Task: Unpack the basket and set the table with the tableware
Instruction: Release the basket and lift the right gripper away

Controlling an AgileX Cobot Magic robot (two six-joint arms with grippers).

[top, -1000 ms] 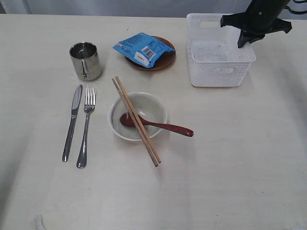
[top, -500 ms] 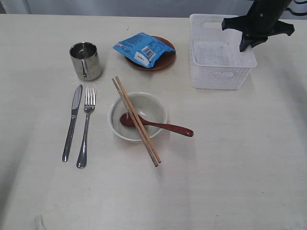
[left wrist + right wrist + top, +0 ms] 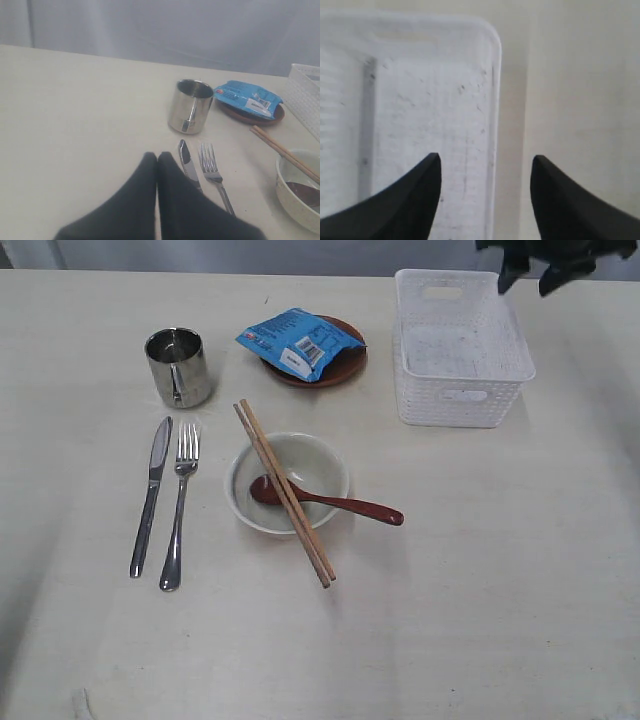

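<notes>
The white basket (image 3: 460, 400) stands empty at the back right of the table (image 3: 480, 590). My right gripper (image 3: 528, 280) hangs open above the basket's far right corner, holding nothing; in the right wrist view it (image 3: 486, 159) straddles the rim of the basket (image 3: 430, 100). Laid out on the left are the steel cup (image 3: 178, 366), knife (image 3: 150, 495) and fork (image 3: 180, 502). The cream bowl (image 3: 318, 465) holds the wooden spoon (image 3: 350, 506), with chopsticks (image 3: 285, 492) across it. The brown plate (image 3: 345, 368) sits behind. My left gripper (image 3: 157, 156) is shut and empty, well short of the knife (image 3: 189, 167).
A blue snack packet (image 3: 298, 342) lies on the brown plate. The left wrist view also shows the cup (image 3: 190, 106), fork (image 3: 212, 172), packet (image 3: 247, 95) and the bowl's rim (image 3: 295, 192). A grey curtain runs behind the table's far edge.
My right gripper has risen from the basket's right rim to the top edge of the exterior view. The basket shifted slightly, then stayed still. The tableware has not moved.
</notes>
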